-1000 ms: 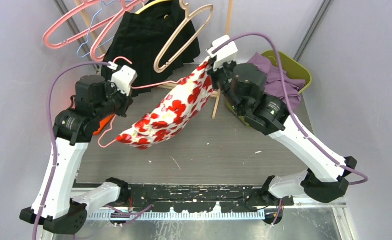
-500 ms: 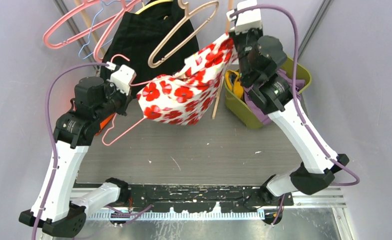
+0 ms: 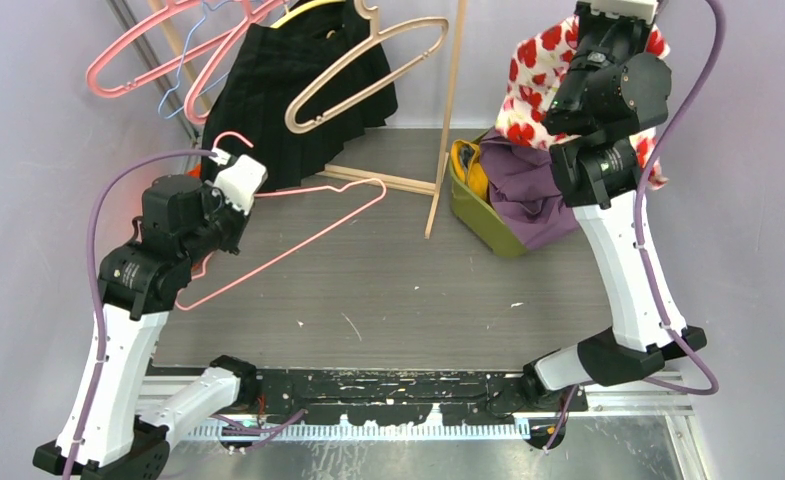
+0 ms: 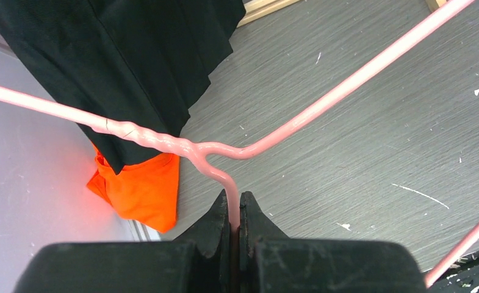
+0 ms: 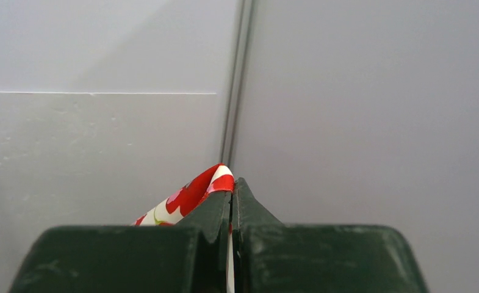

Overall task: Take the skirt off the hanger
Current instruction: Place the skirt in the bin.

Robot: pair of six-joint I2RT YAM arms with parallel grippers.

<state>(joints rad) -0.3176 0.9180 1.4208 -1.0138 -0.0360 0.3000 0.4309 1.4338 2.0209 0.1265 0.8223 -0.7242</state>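
**Skirt is off the hanger; only the put-down is left**

Table (image 3: 388, 300): bare grey surface in the middle. A black garment (image 3: 278, 90) hangs on the rack at far left. A green bin (image 3: 483, 215) with purple clothes (image 3: 528, 190) sits at far right.

Skirt (image 3: 528, 90): red-and-white floral. It hangs bunched high at far right, above the bin, well apart from the hanger and touching nothing on the table.

Hanger (image 3: 298, 240): pink wire, bare, with no cloth on it. It is held tilted over the left side of the table.

Right gripper (image 5: 231, 195): jaws pressed together on a fold of the skirt's edge, raised close to the back wall.

Left gripper (image 4: 232, 210): jaws clamped on the hanger's neck, just below the twist.

Judgement: the separation itself is done. What seems left is to lower and let go of the skirt, probably into the bin, and to set the hanger down.
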